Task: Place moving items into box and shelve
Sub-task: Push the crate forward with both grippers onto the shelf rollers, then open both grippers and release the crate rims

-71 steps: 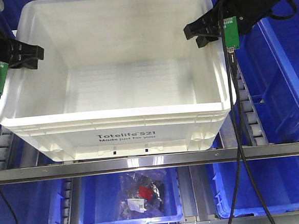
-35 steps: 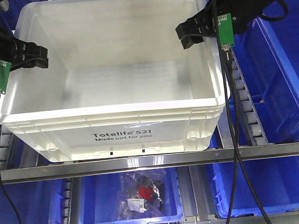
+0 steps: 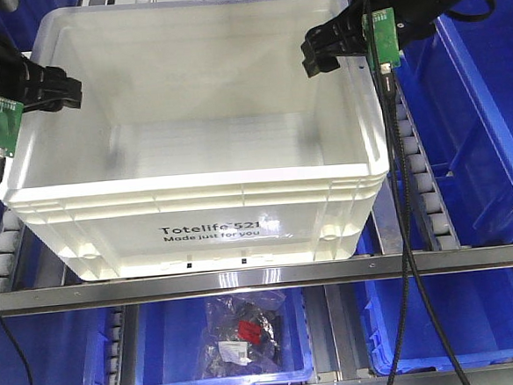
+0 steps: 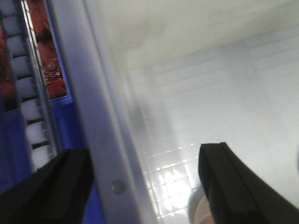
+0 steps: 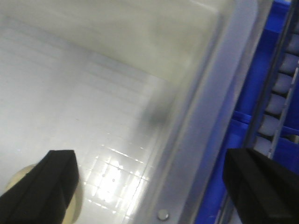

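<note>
My left gripper (image 3: pixel 55 88) straddles the box's (image 3: pixel 195 201) left rim, jaws spread wide, my right gripper (image 3: pixel 326 54) likewise on the right rim, box on shelf rollers (image 3: pixel 418 177), pale lump (image 5: pixel 18 184) inside

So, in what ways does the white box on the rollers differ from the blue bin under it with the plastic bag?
The white box is large, translucent white and printed in black; the blue bin is smaller, opaque and shows no print. The box sits on the upper rollers with the left gripper and right gripper astride its side walls; the bin sits one level lower, untouched. Both are open-topped plastic containers.
</note>
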### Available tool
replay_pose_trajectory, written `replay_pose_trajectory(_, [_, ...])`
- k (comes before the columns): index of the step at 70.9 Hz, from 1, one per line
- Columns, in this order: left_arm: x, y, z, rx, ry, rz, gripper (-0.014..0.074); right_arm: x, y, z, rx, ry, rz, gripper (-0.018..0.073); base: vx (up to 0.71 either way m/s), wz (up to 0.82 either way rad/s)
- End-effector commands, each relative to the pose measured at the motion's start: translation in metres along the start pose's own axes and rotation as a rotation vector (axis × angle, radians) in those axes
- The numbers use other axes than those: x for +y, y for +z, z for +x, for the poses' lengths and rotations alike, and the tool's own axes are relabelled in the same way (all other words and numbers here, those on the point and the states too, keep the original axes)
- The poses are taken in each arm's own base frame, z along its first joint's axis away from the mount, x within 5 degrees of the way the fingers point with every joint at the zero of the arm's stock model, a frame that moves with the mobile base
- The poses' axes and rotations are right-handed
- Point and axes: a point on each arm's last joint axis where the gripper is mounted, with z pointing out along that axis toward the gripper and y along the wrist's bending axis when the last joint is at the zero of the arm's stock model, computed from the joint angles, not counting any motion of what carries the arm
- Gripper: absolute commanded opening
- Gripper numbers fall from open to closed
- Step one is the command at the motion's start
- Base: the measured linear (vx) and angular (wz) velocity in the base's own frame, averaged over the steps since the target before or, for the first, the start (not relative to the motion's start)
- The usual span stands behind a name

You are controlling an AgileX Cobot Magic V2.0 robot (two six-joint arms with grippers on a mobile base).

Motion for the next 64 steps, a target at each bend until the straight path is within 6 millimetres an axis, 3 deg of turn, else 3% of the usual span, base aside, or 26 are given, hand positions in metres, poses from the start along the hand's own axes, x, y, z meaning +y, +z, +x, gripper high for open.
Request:
replay_pose_trajectory(1, [0.001,-0.028,-0.018,-0.151,-0.015,-0.039,0.0571,-0.004,-0.034,-0.014,-0.139,0.007,0.031,0.0659,0.00,0.00])
replay_pose_trajectory(18, [0.002,-0.035,-0.019,-0.176,-0.099,-0.046,0.0571,-0.004,-0.034,-0.014,-0.140,0.054,0.033,0.0633,0.00,0.00])
replay_pose_trajectory(45, [-0.001,-0.068,-0.026,-0.318,-0.124,-0.025,0.0566,0.000,-0.035,-0.014,-0.134,0.103,-0.010,0.0577,0.00,0.00])
replay_pose_trajectory(64, [-0.003,-0.091,-0.022,-0.354,-0.122,-0.025,0.0514,0.000,-0.069,-0.016,-0.236,0.134,-0.022,0.0577,0.00,0.00])
